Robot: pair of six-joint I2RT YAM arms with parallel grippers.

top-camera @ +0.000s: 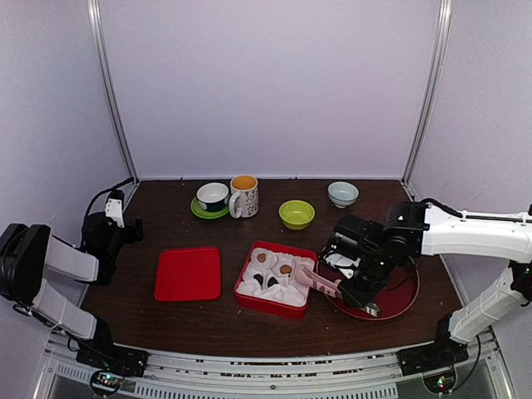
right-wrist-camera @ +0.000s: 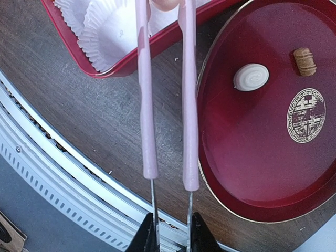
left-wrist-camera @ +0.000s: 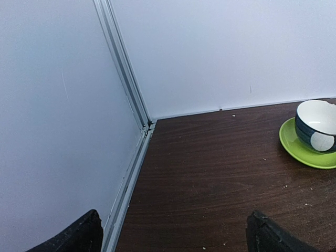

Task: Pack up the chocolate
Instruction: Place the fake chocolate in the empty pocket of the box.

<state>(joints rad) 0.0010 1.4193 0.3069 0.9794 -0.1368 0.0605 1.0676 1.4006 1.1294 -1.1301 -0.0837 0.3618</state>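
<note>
My right gripper (right-wrist-camera: 170, 236) is shut on the metal ends of the pink-handled tongs (right-wrist-camera: 147, 105), which reach from the round red plate (right-wrist-camera: 247, 157) over the red box (top-camera: 249, 301). The tong tips pinch a small tan chocolate (right-wrist-camera: 167, 4) over the box's white paper cups (right-wrist-camera: 113, 29). A cream-white oval chocolate (right-wrist-camera: 251, 76) and a tan one (right-wrist-camera: 305, 61) lie on the plate. In the box, two tan chocolates (top-camera: 262, 258) and dark ones (top-camera: 268, 281) sit in cups. My left gripper (left-wrist-camera: 173, 239) is open and empty by the left wall.
A flat red lid (top-camera: 189, 273) lies left of the box. At the back stand a blue-and-white bowl on a green saucer (top-camera: 213, 198), a mug (top-camera: 244, 195), a green bowl (top-camera: 297, 214) and a pale bowl (top-camera: 342, 194). A metal rail (right-wrist-camera: 63, 157) edges the table's front.
</note>
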